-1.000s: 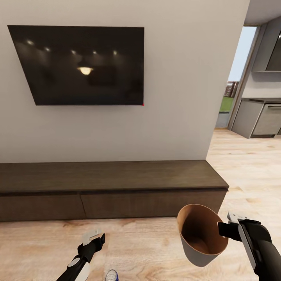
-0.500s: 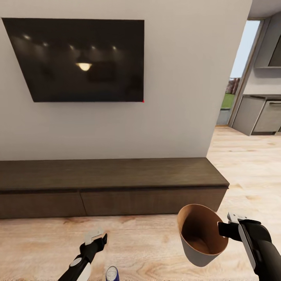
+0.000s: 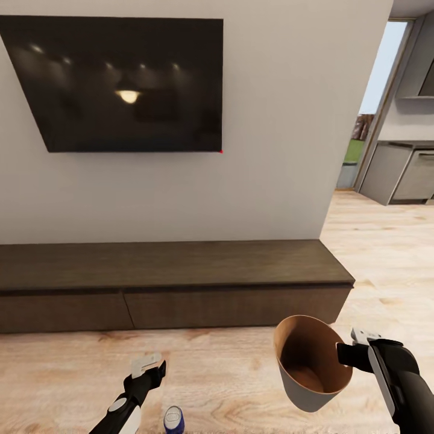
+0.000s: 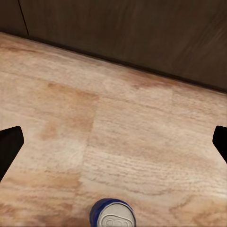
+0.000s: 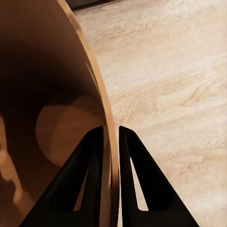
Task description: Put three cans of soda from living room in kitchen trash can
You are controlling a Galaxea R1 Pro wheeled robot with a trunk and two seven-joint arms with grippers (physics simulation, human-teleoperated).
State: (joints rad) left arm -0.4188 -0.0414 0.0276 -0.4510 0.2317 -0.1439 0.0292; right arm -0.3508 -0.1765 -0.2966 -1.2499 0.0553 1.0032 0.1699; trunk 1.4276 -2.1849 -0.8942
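My right end effector (image 3: pixel 349 352) is clenched on the rim of the bin (image 3: pixel 310 361), which looks empty inside. My left end effector (image 3: pixel 146 367) hangs released above the floor (image 3: pixel 241 374), near the blue can (image 3: pixel 173 419). No can binned yet; the kitchen trip remains.
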